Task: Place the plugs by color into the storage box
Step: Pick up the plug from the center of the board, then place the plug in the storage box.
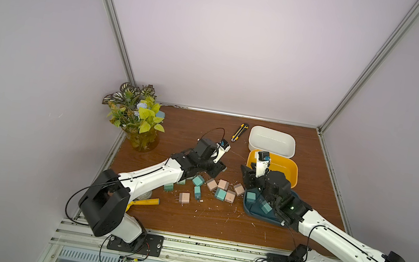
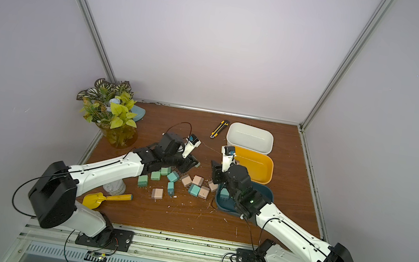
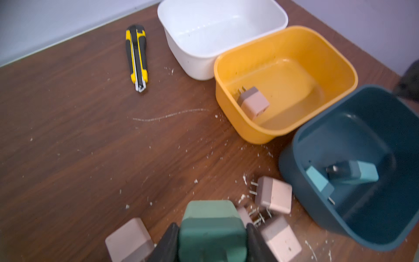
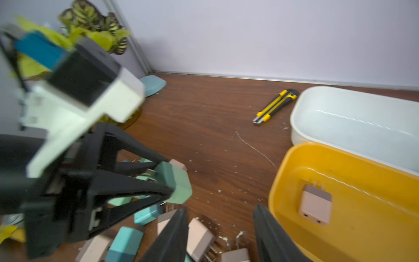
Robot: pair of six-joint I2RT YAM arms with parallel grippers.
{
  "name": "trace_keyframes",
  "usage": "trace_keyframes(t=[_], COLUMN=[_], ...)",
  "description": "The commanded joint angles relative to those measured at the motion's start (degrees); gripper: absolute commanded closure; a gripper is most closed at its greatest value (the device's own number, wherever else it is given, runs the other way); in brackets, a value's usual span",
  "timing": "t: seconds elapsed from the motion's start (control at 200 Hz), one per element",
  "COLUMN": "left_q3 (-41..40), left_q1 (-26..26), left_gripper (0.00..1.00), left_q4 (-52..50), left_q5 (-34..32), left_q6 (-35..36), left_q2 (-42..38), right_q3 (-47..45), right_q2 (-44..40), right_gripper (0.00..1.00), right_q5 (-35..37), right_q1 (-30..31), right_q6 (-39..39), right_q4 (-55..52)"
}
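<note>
— Any room by the yellow box (image 3: 229, 74)?
— Yes: the bare counter (image 3: 79, 147) between it and the knife (image 3: 136, 56) lies open.
— And what blocks?
— The white box (image 3: 181, 52) sits against its far side, the blue box (image 3: 292, 158) just beside its near side. Loose plugs (image 1: 212, 185) crowd the counter nearby, with the left claw (image 4: 170, 178) low over them, clamped on a green plug (image 3: 210, 217).

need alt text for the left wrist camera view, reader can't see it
The left gripper grips a green plug above a wooden table, with pink plugs loose beside it. Ahead stand a white box, empty, a yellow box with one pink plug, and a dark teal box with two blue plugs. A yellow-black utility knife lies apart.
</note>
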Motion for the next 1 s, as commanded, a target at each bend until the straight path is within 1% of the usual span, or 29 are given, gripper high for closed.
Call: trace_keyframes(t=[0.0, 0.075, 0.225, 0.24, 0.305, 0.44, 0.535, 0.62, 0.67, 0.695, 0.741, 0.816, 0.851, 0.921, 0.996], left_q3=[5.79, 10.87, 25.64, 28.39, 35.95, 54.54, 68.81, 77.53, 80.36, 81.06, 81.31, 81.25, 81.26, 81.20, 81.16], left_q1=[-0.52, -0.59, -0.51, -0.52, -0.52, -0.52, -0.52, -0.52, -0.52, -0.52, -0.52, -0.50, -0.55, -0.48, -0.52], left_gripper=[0.63, 0.63, 0.64, 0.64, 0.62, 0.62, 0.62, 0.62, 0.59, 0.56, 0.49, 0.34, 0.30, 0.27, 0.28], left_q4=[7.92, 9.91, 11.34, 11.68, 12.65, 10.58, 8.10, 9.43, 10.84, 11.85, 13.89, 16.67, 17.51, 19.14, 20.04], left_q5=[-0.85, -0.81, -1.27, -1.07, -0.11, 1.24, 2.41, 3.39, 1.90, 0.99, 0.04, -0.31, -0.02, 0.74, 0.73], left_q6=[-2.25, -2.13, -2.07, -2.07, -1.93, -0.95, -1.82, -2.23, -2.47, -2.60, -2.88, -3.28, -3.20, -3.02, -3.04], left_q2=[5.21, 10.76, 23.67, 25.17, 31.75, 45.59, 55.91, 63.08, 65.91, 66.84, 67.78, 68.57, 68.64, 68.50, 68.23], right_q3=[-0.17, -0.29, 1.53, 1.85, 3.35, 6.98, 9.86, 11.26, 11.90, 12.32, 12.82, 13.83, 14.45, 15.94, 16.85], right_q2=[-2.16, -1.72, 1.43, 1.89, 3.86, 10.04, 14.80, 17.98, 19.64, 20.37, 21.58, 23.36, 24.06, 25.35, 25.95], right_gripper=[0.47, 0.47, 0.46, 0.46, 0.46, 0.47, 0.47, 0.48, 0.48, 0.48, 0.48, 0.48, 0.48, 0.49, 0.50], right_q5=[0.56, -1.14, -1.26, -1.13, -2.49, -11.59, -13.99, -15.64, -16.93, -17.68, -18.58, -19.78, -20.01, -20.83, -22.22], right_q1=[-5.00, -8.33, -13.46, -14.10, -17.85, -27.03, -30.26, -32.26, -33.14, -33.57, -34.04, -34.43, -34.52, -34.67, -34.75], right_q6=[4.06, 3.90, 2.79, 2.98, 4.19, 6.67, 6.66, 7.08, 7.62, 7.83, 8.03, 7.51, 7.13, 6.55, 6.39], right_q4=[-0.72, -0.45, -0.58, -0.58, -0.16, 3.02, 4.34, 6.31, 7.23, 7.59, 7.99, 8.22, 7.84, 6.44, 5.33])
